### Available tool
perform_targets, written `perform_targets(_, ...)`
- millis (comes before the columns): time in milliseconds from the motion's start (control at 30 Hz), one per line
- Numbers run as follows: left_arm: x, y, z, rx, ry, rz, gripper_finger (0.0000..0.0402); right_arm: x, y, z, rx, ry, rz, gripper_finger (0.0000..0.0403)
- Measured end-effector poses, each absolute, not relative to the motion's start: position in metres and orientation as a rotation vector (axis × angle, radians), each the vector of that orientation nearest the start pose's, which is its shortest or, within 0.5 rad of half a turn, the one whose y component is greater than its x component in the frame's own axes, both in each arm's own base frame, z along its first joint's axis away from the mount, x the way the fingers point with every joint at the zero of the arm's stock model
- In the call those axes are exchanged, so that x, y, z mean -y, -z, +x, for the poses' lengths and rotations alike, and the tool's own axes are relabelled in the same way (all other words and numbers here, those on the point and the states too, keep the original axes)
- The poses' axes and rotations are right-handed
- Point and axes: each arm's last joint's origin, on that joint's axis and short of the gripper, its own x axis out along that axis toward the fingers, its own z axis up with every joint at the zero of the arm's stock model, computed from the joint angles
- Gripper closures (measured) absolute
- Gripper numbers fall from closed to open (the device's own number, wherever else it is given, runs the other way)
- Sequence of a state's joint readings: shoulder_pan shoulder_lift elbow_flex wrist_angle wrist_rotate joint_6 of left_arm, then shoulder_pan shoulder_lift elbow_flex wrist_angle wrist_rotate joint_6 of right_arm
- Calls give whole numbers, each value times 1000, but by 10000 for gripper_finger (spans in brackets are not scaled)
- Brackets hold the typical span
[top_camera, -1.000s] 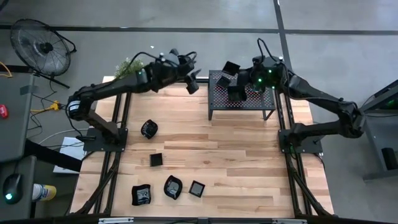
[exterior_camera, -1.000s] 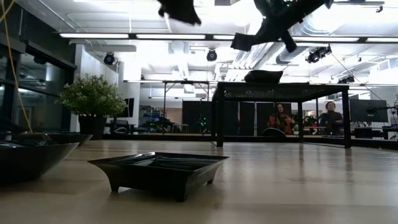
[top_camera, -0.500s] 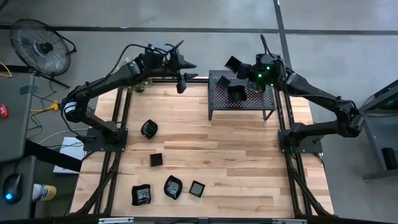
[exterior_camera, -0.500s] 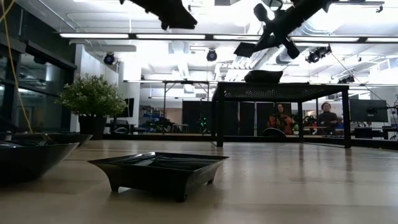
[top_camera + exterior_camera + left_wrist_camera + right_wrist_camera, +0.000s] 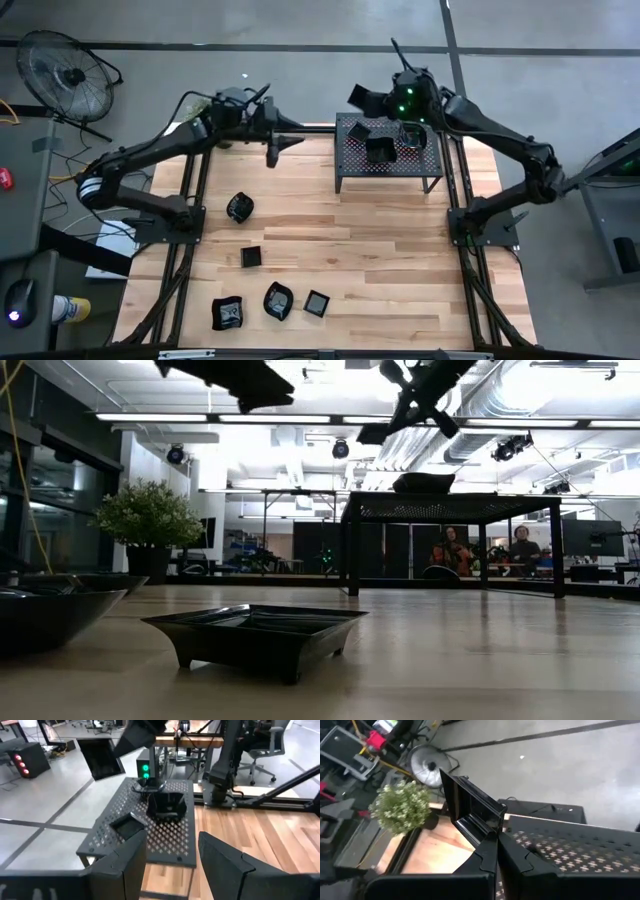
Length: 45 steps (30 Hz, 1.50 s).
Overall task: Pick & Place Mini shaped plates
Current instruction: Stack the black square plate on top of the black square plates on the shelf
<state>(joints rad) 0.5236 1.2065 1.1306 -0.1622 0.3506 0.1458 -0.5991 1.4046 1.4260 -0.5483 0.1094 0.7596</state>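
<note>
My right gripper (image 5: 495, 839) is shut on a square black mini plate (image 5: 470, 810), held high beyond the far left corner of the black perforated rack (image 5: 385, 165). The low view shows this plate (image 5: 375, 433) well above the rack top. Three mini plates (image 5: 167, 805) rest on the rack. Several more lie on the wooden table, base down (image 5: 240, 207) (image 5: 278, 301). My left gripper (image 5: 170, 855) is open and holds nothing, raised over the table's far edge to the left of the rack (image 5: 275, 145). My right gripper pinches the square plate's rim (image 5: 487, 831) between its two fingers, near one corner. The fingers slant down from the table's right. The plate stands tilted on edge beyond the fingertips, lifted clear of the rack.
A potted plant (image 5: 205, 108) stands at the table's far left corner. A fan (image 5: 65, 75) and cables are on the floor at the left. In the low view one plate (image 5: 255, 630) sits close in front, and people sit far behind the rack (image 5: 450, 510).
My right gripper has carried the square plate a little toward the far edge, rolling so the plate tips further on edge. My left gripper has swung away from the rack toward the table's left edge, turning as it went and staying open.
</note>
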Motion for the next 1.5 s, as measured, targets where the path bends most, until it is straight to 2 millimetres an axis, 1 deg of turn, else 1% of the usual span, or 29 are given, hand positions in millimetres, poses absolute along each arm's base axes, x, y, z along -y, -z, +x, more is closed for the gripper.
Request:
perform_targets(67,-120,-367,228,-219,-158,47,227,177,-382,254,-246,839,860,403)
perform_targets(167,-113,-364,216,-180,-159,40,227,181,-375,260,-292,828,899,403)
perform_targets(267,-106,-357,205,-142,-145,6,227,185,-367,265,-331,791,949,403)
perform_targets(367,-100,-351,194,-114,-148,-11,227,190,-362,264,-368,759,989,403)
perform_targets(500,-93,-345,183,-103,-147,-29,227,197,-361,258,-385,736,1004,403)
perform_targets(600,-89,-345,176,-86,-147,-33,227,203,-361,253,-394,711,1018,403)
perform_targets(833,-87,-347,173,-70,-149,-58,227,209,-361,248,-416,652,965,403)
perform_targets(1033,-87,-346,173,-70,-150,-85,227,217,-376,239,-407,594,836,403)
perform_targets(1167,-88,-348,173,-56,-151,-101,227,226,-380,227,-431,583,785,403)
perform_targets(1233,-88,-348,173,-51,-151,-114,227,231,-377,220,-454,561,786,403)
perform_targets(1333,-88,-348,173,-47,-152,-133,227,240,-367,216,-509,533,821,403)
perform_targets(1500,-88,-349,173,-38,-152,-160,227,253,-347,225,-565,453,839,403)
